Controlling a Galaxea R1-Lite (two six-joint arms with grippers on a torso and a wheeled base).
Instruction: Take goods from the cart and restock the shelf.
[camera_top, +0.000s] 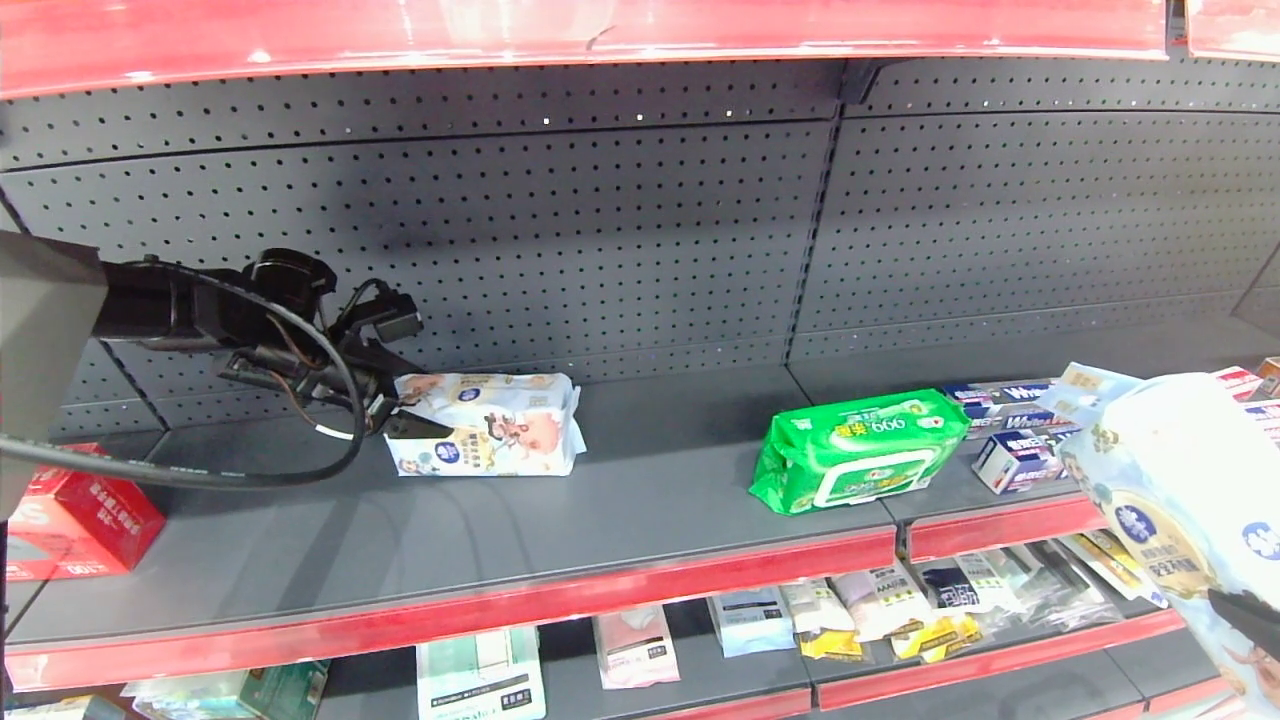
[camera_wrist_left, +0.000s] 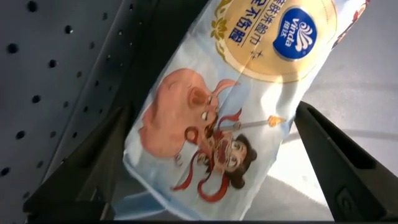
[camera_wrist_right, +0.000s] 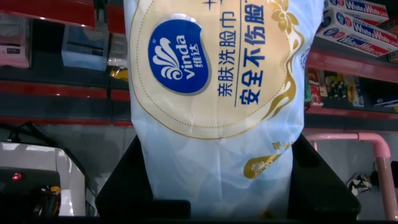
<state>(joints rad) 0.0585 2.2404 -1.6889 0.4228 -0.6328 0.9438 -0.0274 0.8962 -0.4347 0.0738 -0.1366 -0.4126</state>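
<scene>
The grey shelf (camera_top: 620, 500) with its red front lip runs across in front of me, and a perforated back panel (camera_top: 600, 230) rises behind it.

At 4 o'clock in my head view is the raised tissue pack (camera_top: 1180, 500), upright and off the shelf, in front of its right end. My right gripper (camera_wrist_right: 217, 140) is clamped on this pack's lower part, with one dark finger (camera_wrist_right: 134, 180) pressed against each side, spread as wide as the pack.

At 9 o'clock lies the shelved tissue pack (camera_top: 490, 425), flat on the board just in front of the back panel. My left gripper (camera_top: 405, 405) is at its left end, open around it. In my left wrist view the pack (camera_wrist_left: 211, 124) fills the gap, and both fingertips (camera_wrist_left: 127, 121) are at its sides.

A green wipes pack (camera_top: 860, 450) lies flat at 3 o'clock from the shelved tissue pack, well apart from it and near the front lip. A red box (camera_top: 80, 525) sits at 8 o'clock on the shelf's left end. Small blue-and-white boxes (camera_top: 1010, 440) lie just beside the green pack, at its 3 o'clock. Assorted packets (camera_top: 870, 600) line the lower shelf at 6 o'clock.
</scene>
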